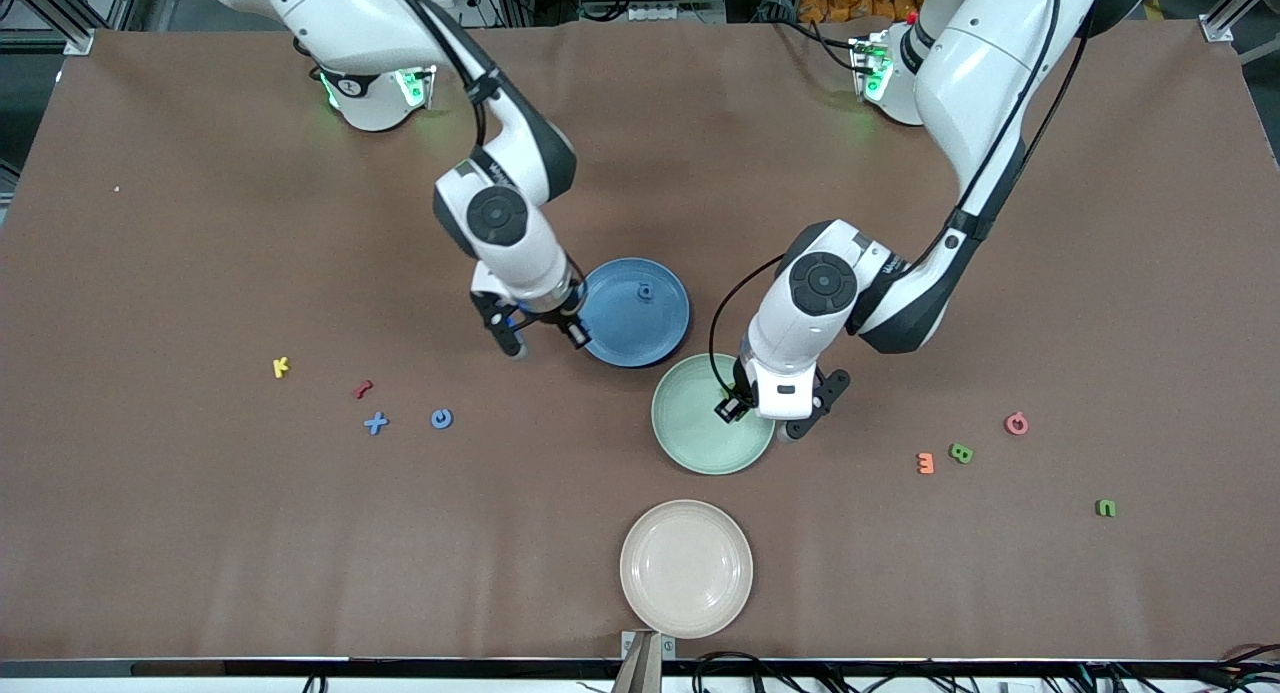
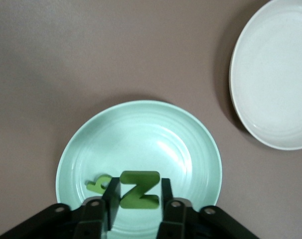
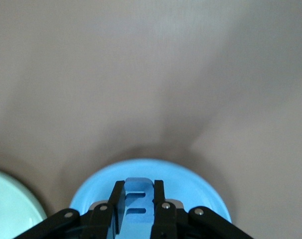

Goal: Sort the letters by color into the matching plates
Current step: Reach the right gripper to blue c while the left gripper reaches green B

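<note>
My left gripper (image 1: pixel 735 408) hangs low over the mint green plate (image 1: pixel 690 428). A green letter Z (image 2: pixel 139 189) sits between its fingers, which stand slightly open, with a thin gap on one side. A second green letter (image 2: pixel 98 184) lies in that plate (image 2: pixel 141 134) beside it. My right gripper (image 1: pixel 545 333) is over the rim of the blue plate (image 1: pixel 620 338) and is shut on a blue letter (image 3: pixel 139 199). Another blue letter (image 1: pixel 645 293) lies in the blue plate. The beige plate (image 1: pixel 650 583) holds nothing.
Toward the right arm's end lie a yellow letter (image 1: pixel 281 366), a red one (image 1: pixel 362 388), a blue X (image 1: pixel 375 423) and a round blue one (image 1: pixel 442 418). Toward the left arm's end lie orange (image 1: pixel 925 463), green (image 1: pixel 960 453), pink (image 1: pixel 1016 423) and green (image 1: pixel 1105 508) letters.
</note>
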Available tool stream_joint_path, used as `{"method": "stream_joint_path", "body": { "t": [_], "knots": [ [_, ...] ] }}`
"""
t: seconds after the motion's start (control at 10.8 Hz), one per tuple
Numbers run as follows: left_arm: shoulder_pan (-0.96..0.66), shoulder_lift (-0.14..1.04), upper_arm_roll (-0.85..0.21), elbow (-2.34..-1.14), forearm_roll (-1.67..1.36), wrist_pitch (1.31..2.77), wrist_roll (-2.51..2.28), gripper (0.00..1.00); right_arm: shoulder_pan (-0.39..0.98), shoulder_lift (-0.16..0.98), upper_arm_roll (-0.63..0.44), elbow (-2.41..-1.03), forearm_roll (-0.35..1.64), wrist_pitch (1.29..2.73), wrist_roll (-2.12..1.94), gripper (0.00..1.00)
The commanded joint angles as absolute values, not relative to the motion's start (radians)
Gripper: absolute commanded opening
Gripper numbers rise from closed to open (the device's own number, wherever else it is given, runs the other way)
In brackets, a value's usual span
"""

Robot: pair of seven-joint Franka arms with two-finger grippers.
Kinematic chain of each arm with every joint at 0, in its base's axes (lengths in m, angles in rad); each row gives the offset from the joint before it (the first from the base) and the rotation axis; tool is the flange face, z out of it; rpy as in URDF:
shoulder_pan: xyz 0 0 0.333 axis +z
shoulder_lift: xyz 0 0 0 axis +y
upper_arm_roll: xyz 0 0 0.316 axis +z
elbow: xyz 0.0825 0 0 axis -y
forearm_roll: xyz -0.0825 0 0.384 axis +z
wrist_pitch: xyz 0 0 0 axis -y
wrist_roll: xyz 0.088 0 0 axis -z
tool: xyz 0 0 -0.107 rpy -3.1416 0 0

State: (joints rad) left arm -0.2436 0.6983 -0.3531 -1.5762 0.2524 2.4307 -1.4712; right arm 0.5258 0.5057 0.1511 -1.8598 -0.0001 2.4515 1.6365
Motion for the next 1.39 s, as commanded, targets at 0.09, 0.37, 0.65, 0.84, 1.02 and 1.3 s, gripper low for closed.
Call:
{"method": "stream_joint_path", "body": {
  "t": [0.09,0.37,0.65,0.84,1.02,1.3],
  "knots": [
    [-0.233,0.712,-0.302,-1.557,0.311,2.421,-1.474,1.0,0.613,0.555,0.169,-1.816,0.015,2.459,1.752,0.06],
    [-0.137,0.692,-0.302,-1.559,0.307,2.252,-1.248,1.0,0.609,0.555,0.176,-1.816,0.018,2.456,1.753,0.84],
    [-0.014,0.704,-0.302,-1.559,0.304,2.2,-1.01,1.0,0.598,0.539,0.173,-1.815,0.003,2.451,1.735,1.0],
    [0.078,0.712,-0.302,-1.559,0.301,2.2,-0.916,1.0,0.546,0.519,0.167,-1.813,-0.014,2.439,1.615,1.0],
    [0.155,0.712,-0.302,-1.562,0.264,2.2,-0.96,1.0,0.464,0.509,0.163,-1.812,-0.014,2.441,1.501,1.0],
    [0.204,0.721,-0.299,-1.56,0.198,2.204,-1.055,1.0,0.352,0.511,0.161,-1.818,-0.015,2.406,1.199,0.97]
  ]
}}
